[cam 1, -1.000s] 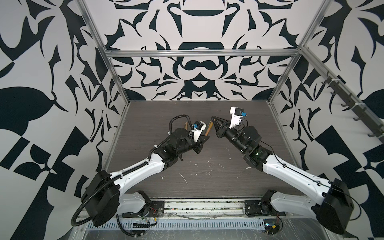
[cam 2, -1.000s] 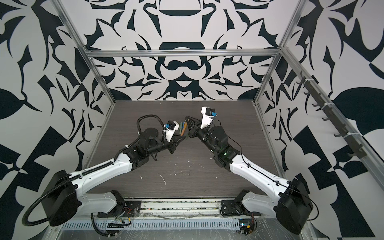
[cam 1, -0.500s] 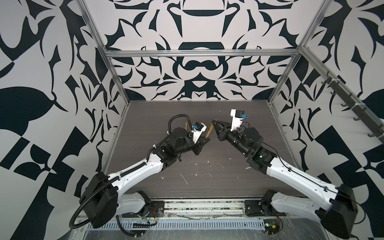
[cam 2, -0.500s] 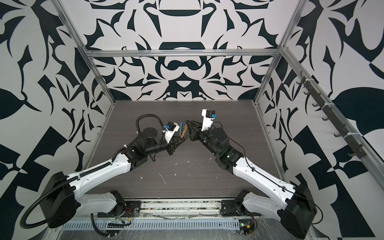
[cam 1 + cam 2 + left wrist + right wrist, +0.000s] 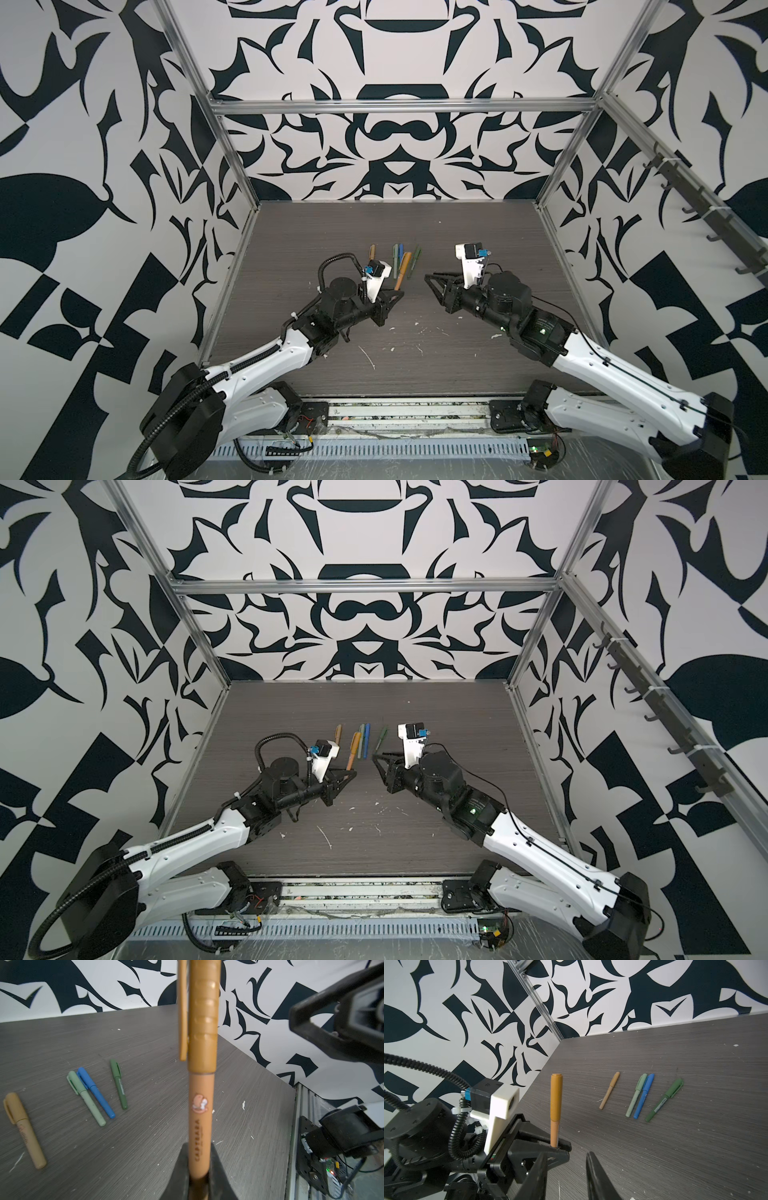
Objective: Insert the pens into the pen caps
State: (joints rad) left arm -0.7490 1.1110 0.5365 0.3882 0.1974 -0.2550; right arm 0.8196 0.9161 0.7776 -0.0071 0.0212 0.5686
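My left gripper [image 5: 200, 1147] is shut on the lower barrel of the orange-brown pen [image 5: 201, 1118], which stands upright with its darker cap [image 5: 203, 1022] seated on the top end. Both top views show this pen [image 5: 402, 272] [image 5: 353, 751] rising from the left gripper [image 5: 397, 293] [image 5: 351, 775]. My right gripper [image 5: 567, 1154] [image 5: 430, 277] stands open and empty, a short way right of the capped pen [image 5: 556, 1097]. Lying capped on the table are the tan pen [image 5: 609, 1091], pale green pen [image 5: 636, 1095], blue pen [image 5: 643, 1096] and dark green pen [image 5: 664, 1100].
The dark wood-grain table [image 5: 478, 232] carries white scratch marks and flecks [image 5: 368, 357] toward the front. Patterned walls with aluminium frame posts [image 5: 245, 174] close in three sides. A cable tray [image 5: 374, 451] runs along the front edge.
The right gripper has opened and drawn back toward the front edge, off the capped orange-brown pen. The left gripper has come slightly nearer and lower, still holding the pen.
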